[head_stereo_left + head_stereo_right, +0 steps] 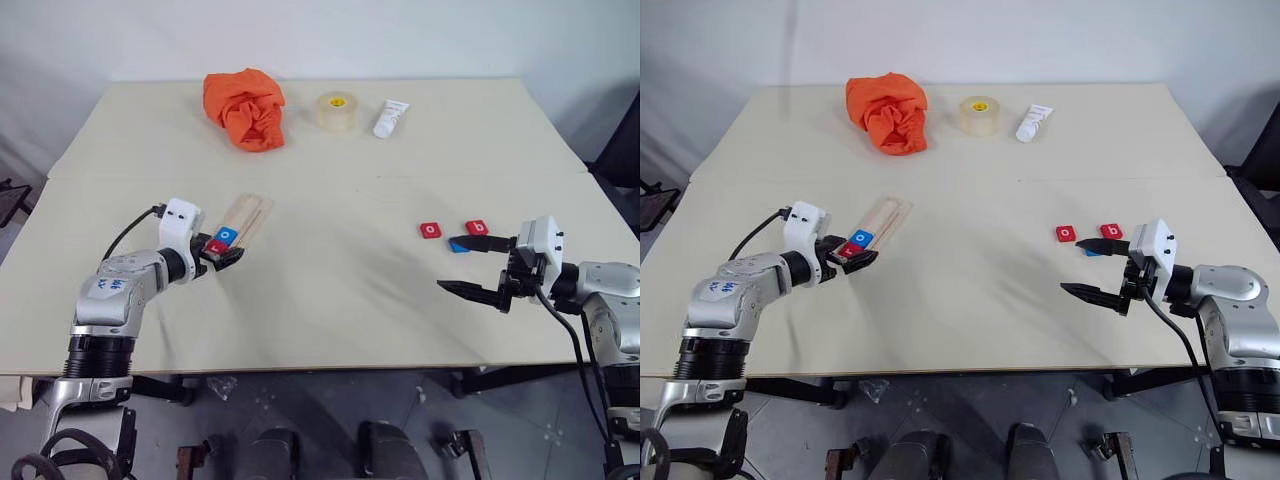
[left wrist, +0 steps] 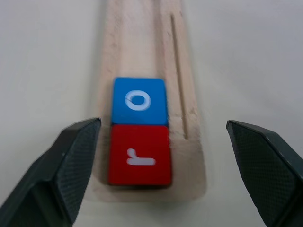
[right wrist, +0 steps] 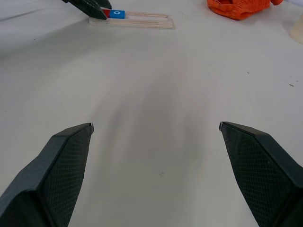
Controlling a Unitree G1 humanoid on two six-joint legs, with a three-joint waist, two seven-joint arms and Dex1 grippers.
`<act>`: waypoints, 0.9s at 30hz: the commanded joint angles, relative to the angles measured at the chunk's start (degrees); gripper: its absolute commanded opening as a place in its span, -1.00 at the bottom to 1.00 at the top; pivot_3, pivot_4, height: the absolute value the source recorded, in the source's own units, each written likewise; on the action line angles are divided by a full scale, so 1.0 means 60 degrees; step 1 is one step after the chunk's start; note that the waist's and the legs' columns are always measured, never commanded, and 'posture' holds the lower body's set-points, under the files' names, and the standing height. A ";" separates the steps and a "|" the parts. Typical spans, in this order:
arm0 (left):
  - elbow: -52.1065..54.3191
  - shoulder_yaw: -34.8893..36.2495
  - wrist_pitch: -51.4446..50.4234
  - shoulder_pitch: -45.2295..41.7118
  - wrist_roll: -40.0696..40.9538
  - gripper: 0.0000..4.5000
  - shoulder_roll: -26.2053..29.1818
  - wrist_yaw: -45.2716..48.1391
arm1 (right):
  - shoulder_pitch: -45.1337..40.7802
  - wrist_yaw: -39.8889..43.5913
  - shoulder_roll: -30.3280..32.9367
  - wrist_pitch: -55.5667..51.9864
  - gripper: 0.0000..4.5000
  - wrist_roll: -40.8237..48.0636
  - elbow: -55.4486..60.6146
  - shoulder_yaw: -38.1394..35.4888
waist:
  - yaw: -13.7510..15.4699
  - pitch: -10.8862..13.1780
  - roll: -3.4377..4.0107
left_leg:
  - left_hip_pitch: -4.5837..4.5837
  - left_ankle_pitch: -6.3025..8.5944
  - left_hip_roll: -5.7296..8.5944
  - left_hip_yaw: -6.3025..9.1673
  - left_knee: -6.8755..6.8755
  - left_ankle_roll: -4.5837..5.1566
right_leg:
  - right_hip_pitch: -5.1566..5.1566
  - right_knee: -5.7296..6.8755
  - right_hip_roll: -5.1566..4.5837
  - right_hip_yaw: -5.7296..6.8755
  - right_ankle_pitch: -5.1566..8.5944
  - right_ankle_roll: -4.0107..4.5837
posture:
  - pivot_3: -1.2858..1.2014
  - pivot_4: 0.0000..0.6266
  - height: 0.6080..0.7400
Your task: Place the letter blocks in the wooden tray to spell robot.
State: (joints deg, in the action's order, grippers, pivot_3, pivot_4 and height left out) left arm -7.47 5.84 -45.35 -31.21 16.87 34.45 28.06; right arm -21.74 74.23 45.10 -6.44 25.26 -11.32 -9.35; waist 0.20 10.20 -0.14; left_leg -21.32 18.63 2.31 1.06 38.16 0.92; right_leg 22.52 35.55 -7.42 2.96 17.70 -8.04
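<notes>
Wooden tray (image 2: 142,42): r tile (image 2: 140,154), o tile (image 2: 139,100) seated. Both end effectors released, left end effector (image 2: 161,156) and right end effector (image 3: 154,165); we judged the b tile (image 1: 1111,231) next, squarely.

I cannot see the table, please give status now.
Left gripper open over wooden tray; red r, blue o seated. Right gripper open, empty. Three blocks remain.

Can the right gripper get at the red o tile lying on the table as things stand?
Probably yes: the right gripper is open, and the red o tile lies flat on the table just ahead of it, nothing between them.
</notes>
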 commanded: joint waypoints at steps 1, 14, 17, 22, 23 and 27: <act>0.0123 -0.0051 -0.0153 0.0010 -0.0164 1.00 0.0003 -0.0095 | -0.0046 -0.0004 0.0206 0.0030 0.98 0.0157 0.0334 -0.0293 | 0.0001 0.0000 0.0000 | 0.0000 0.0000 0.0000 0.0000 0.0002 0.0000 | 0.0000 0.0001 0.0001 0.0000 0.0000 0.0000 | 0.03 -0.52 1.00; 0.0340 0.0018 -0.0989 -0.0193 -0.0256 1.00 -0.0053 -0.0535 | 0.0000 -0.0084 0.0184 0.0031 0.98 0.0151 0.0419 -0.0301 | -0.0016 0.0000 0.0000 | 0.0004 -0.0002 0.0000 -0.0001 0.0013 -0.0001 | -0.0004 0.0011 0.0000 -0.0005 0.0000 0.0000 | 0.03 -0.52 1.00; 0.0417 0.0059 -0.1103 -0.0174 -0.0229 1.00 -0.0046 -0.0572 | -0.0015 -0.0092 0.0181 0.0043 0.98 0.0126 0.0390 -0.0281 | -0.0015 0.0000 0.0000 | 0.0004 -0.0002 0.0000 -0.0001 0.0013 -0.0001 | -0.0004 0.0011 -0.0001 -0.0005 0.0000 0.0000 | 0.03 -0.52 1.00; 0.0733 0.0179 -0.1357 -0.0005 -0.0182 1.00 0.0016 -0.0636 | 0.0019 -0.0121 0.0186 0.0031 0.98 0.0133 0.0422 -0.0295 | -0.0010 0.0000 0.0000 | 0.0004 -0.0003 0.0001 -0.0001 0.0013 -0.0001 | -0.0004 0.0011 -0.0001 -0.0005 0.0000 0.0000 | 0.03 -0.52 1.00; 0.0834 0.0225 -0.1421 0.0022 -0.0159 1.00 0.0025 -0.0657 | 0.0033 -0.0117 0.0191 0.0040 0.98 0.0132 0.0424 -0.0296 | -0.0013 0.0000 0.0000 | 0.0004 -0.0003 0.0000 -0.0001 0.0013 -0.0001 | -0.0004 0.0010 -0.0001 -0.0005 0.0000 0.0000 | 0.03 -0.52 1.00; 0.1050 0.0344 -0.1568 0.0094 -0.0155 1.00 0.0038 -0.0703 | 0.0050 -0.0141 0.0176 0.0047 0.98 0.0114 0.0413 -0.0268 | -0.0011 0.0000 0.0000 | 0.0004 -0.0003 0.0000 -0.0001 0.0012 -0.0001 | -0.0004 0.0010 -0.0001 -0.0005 0.0000 0.0000 | 0.03 -0.52 1.00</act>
State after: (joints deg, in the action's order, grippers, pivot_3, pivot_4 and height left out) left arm -2.60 6.88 -53.90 -31.08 15.93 34.09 24.29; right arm -21.57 73.50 45.10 -6.44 25.26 -10.84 -9.34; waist 0.13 10.20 -0.14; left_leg -21.30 18.62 2.31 1.05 38.23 0.92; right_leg 22.50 35.61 -7.43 2.93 17.70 -8.04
